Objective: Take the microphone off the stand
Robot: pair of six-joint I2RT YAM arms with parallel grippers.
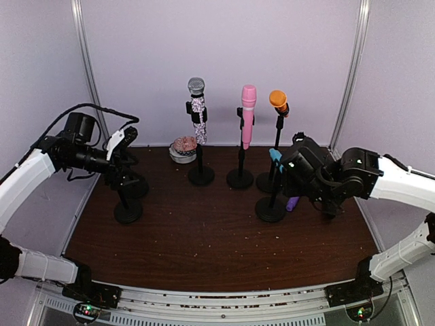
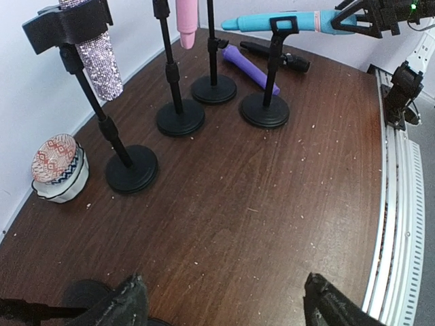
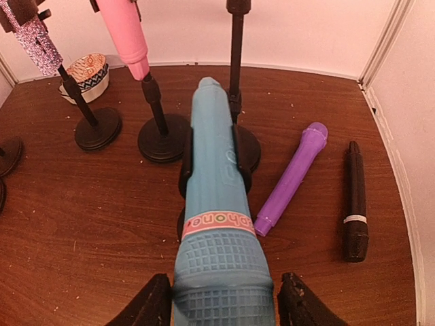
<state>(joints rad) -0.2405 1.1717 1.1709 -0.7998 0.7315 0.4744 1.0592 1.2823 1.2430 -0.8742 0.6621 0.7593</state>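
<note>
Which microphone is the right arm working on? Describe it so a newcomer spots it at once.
On the brown table, right of centre, find the stand just ahead of the back row, at the right gripper. The teal microphone lies level in its clip; the sparkly, pink and orange microphones stand upright, and the purple and black ones lie on the table.

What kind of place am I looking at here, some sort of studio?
More likely a robot test booth than a studio: plain white panel walls, a left arm and right arm bolted to a brown table, and toy-like microphones on small stands, like the teal microphone.
</note>
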